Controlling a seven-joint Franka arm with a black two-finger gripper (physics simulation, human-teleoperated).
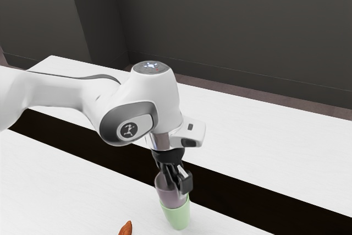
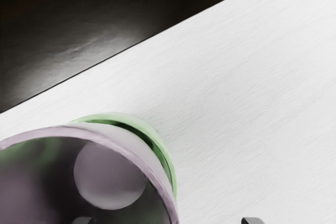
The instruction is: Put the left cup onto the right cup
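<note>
Count: 2 cups, 1 small orange object, 1 gripper.

Mauve cup (image 1: 165, 190) sits upright, nested inside the green cup (image 1: 177, 216). Its upper part sticks out above the green rim. The stack stands on the white table (image 1: 264, 136), just on the near side of the single dark strip (image 1: 231, 182).

Wrist view agrees: mauve cup (image 2: 107, 177) is directly under the hand, with the green cup's rim (image 2: 157, 140) showing as a crescent just outside it.

Gripper (image 1: 176, 182) is right at the mauve cup's rim, pointing down. Fingertips (image 2: 251, 220) are spread wide, one on each side of the cup wall, not pinching it.

Orange object (image 1: 126, 228) lies on the table near the stack, on the exterior view's left, not touching it.
</note>
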